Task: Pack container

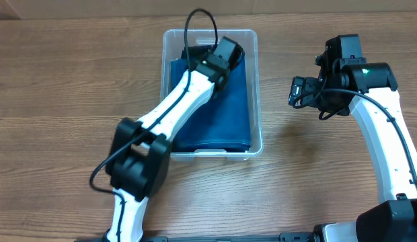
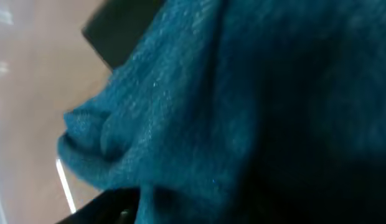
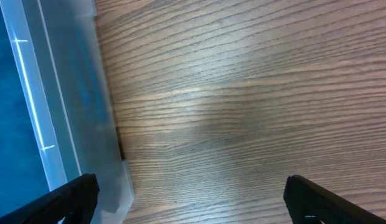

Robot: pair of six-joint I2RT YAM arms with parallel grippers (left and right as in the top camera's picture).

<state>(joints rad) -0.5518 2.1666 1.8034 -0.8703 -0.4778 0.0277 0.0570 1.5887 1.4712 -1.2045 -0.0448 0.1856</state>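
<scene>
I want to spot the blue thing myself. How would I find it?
Look on the wooden table for the clear plastic container near its far edge. The blue cloth lies inside, filling most of it. It is the only soft, deep-blue thing among brown wood and clear plastic.

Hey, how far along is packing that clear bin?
Mostly done, it looks. The blue cloth already lies inside the container, covering most of its floor. In hand: the left gripper is down at the far end, cloth bunched against it; whether it grips is unclear. The right gripper hangs open over bare table, empty. Left: letting go and pulling out, probably.
</scene>
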